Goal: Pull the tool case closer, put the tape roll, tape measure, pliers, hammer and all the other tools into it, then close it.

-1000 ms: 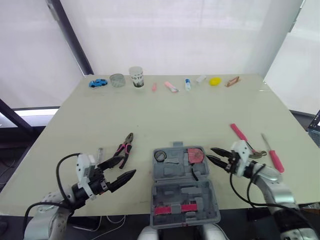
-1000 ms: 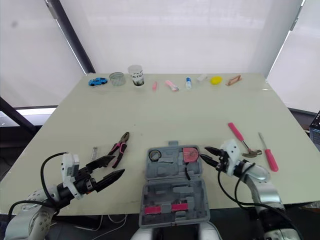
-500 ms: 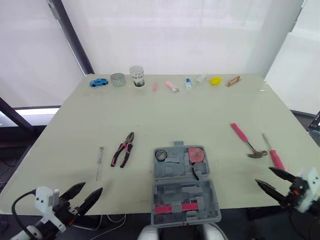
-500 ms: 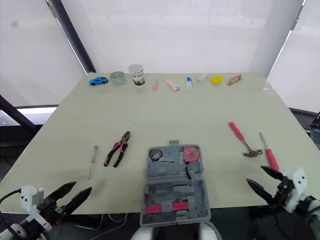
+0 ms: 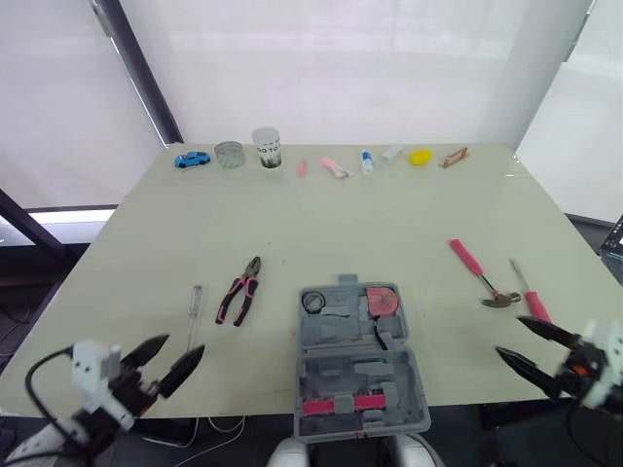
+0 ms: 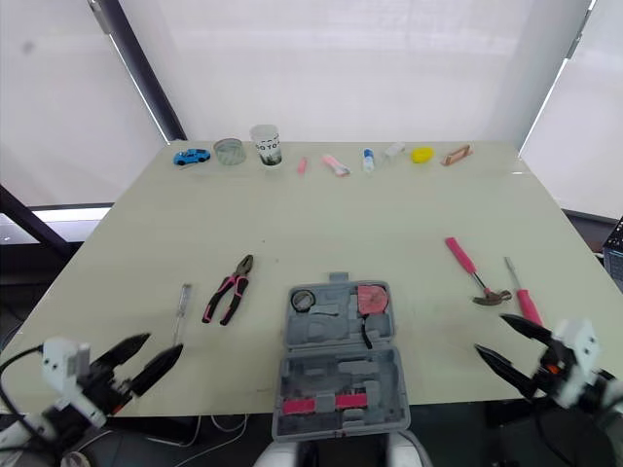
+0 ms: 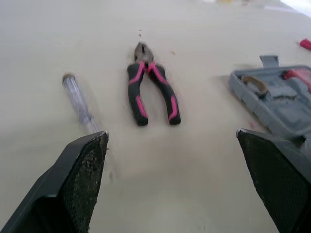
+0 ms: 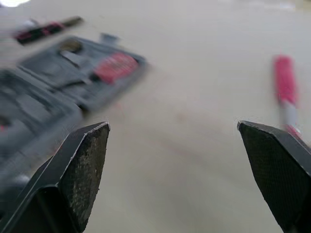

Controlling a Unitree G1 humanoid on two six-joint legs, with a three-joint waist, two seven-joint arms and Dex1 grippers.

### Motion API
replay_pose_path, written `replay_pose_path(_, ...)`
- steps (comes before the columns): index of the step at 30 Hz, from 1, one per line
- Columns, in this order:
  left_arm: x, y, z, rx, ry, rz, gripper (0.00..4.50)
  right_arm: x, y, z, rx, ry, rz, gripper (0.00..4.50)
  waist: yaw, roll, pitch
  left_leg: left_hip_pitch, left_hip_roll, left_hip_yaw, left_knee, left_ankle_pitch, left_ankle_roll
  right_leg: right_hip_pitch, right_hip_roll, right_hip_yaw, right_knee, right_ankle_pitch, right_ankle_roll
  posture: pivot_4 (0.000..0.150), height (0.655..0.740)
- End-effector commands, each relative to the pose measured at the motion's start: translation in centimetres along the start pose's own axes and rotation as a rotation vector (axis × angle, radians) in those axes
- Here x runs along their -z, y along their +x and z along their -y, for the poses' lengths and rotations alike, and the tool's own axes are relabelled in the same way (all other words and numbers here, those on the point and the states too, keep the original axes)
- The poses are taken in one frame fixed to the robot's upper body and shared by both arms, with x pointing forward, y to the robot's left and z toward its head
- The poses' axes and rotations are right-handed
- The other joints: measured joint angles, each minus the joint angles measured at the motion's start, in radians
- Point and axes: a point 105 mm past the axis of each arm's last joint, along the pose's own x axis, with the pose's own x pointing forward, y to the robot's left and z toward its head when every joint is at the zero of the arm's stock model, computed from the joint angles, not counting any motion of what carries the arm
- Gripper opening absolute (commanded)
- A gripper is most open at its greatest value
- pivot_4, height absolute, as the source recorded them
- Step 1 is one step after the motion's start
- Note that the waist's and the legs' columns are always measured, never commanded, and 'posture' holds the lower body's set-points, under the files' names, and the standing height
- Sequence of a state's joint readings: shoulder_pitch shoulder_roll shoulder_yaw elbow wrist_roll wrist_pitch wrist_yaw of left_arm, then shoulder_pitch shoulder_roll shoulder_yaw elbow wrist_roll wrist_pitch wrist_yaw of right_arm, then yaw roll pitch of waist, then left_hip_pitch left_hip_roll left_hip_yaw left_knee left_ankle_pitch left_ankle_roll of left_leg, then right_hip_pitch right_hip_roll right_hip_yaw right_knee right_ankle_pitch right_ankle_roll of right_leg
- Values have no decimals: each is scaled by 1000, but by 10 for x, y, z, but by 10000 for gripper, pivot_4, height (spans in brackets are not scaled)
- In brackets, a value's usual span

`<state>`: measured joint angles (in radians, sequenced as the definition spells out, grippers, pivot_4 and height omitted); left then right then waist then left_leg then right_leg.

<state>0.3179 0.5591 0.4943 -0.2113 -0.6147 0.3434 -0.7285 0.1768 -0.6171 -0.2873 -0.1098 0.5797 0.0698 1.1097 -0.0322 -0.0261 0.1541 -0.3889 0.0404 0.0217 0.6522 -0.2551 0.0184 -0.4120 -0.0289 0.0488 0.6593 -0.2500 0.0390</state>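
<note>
1. At the near edge of the counter (image 5: 341, 219), at centre, the case (image 5: 358, 362) lies open. It is grey moulded plastic, and its long axis runs near to far.
2. The far half of the case holds a red tape measure (image 5: 381, 301) and a black tape roll (image 5: 311, 303).
3. Pliers (image 5: 239, 290), left of the case, point their nose away; the pink-and-black handles face the robot.
4. A clear screwdriver (image 5: 195, 304) lies just left of the pliers, roughly parallel to them.
5. Hammer (image 5: 477, 272), right of the case: pink handle angled far-left, metal head nearest.
6. A red screwdriver (image 5: 529, 294) lies beside the hammer, shaft pointing away.
7. Left end effector (image 5: 183, 344): released, fingers spread, at the near-left edge.
8. Right end effector (image 5: 509, 336): released, fingers spread, near the red screwdriver.
9. The counter is pale and matte, with white blinds behind.
</note>
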Motion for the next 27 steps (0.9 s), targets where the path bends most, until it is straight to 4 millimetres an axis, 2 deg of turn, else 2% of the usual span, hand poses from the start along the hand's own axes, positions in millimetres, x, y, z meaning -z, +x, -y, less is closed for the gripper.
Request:
replay_pose_path(1,-13,15,0,-61,6,-47,45000,-25,20,-12,-106,-46,58,44286,2,0,0,0,0,0,0,0,0,0,0,0,0,0,0,1500,7400)
replay_pose_path(5,-25,48,0,-111,-11,-133,45000,-50,47,-23,-276,-118,91,44286,7,-1,1,-3,-2,-2,0,0,0,-1,0,-2,0,4,1,1500,7400)
replay_pose_path(10,-35,82,1,-177,11,-192,45000,-67,62,-25,-372,-150,109,44286,19,-2,1,-5,-4,-4,1,0,0,-1,1,-4,0,4,1,1500,7400)
replay_pose_path(15,-39,110,0,-251,6,-240,45000,-73,70,-25,-397,-158,118,44286,21,-2,2,-6,-4,-5,1,0,0,-1,1,-6,0,5,0,1500,7400)
replay_pose_path(20,-30,131,3,-283,25,-307,45000,-72,72,-24,-390,-159,119,44286,21,-3,2,-7,-5,-5,2,0,0,-1,1,-7,0,5,0,1500,7400)
replay_pose_path(27,-16,148,2,-327,53,-360,45000,-70,73,-28,-378,-154,120,44286,20,-3,2,-7,-5,-5,2,0,0,-1,2,-7,1,5,0,1500,7400)
